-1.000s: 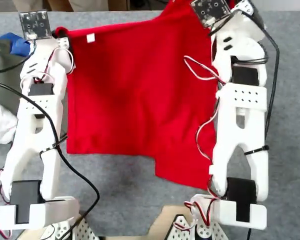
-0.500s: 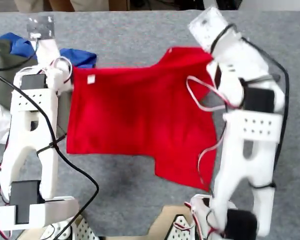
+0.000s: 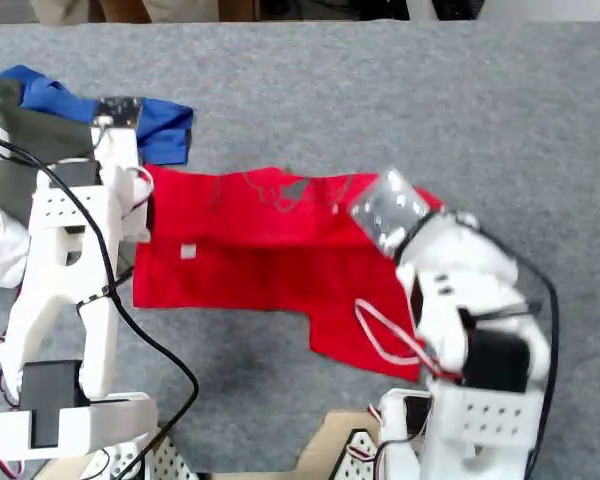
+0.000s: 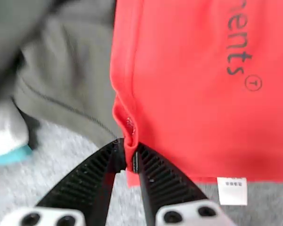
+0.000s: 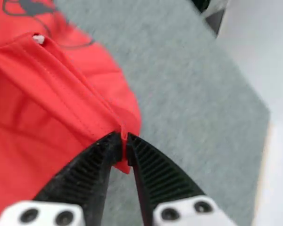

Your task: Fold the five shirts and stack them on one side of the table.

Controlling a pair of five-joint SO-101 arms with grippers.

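Note:
A red shirt (image 3: 270,255) lies across the middle of the grey table, its far edge folded toward the near side so the printed side shows along the top. My left gripper (image 4: 129,160) is shut on the red shirt's (image 4: 203,94) left edge; in the high view it sits at the shirt's left side (image 3: 140,195). My right gripper (image 5: 122,143) is shut on a hem of the red shirt (image 5: 42,122); in the high view it is at the shirt's right side (image 3: 385,215). A sleeve hangs out at the near right (image 3: 365,345).
A pile of other shirts lies at the table's left edge: a blue one (image 3: 160,125), a dark olive one (image 3: 20,150) and a white one (image 3: 0,250). The olive shirt (image 4: 61,80) lies just beside the left gripper. Bare grey table (image 3: 430,100) stretches behind and to the right.
Both grippers have pulled the red shirt's far edge toward the near side, folding it over itself. The blue shirt behind it has come into view.

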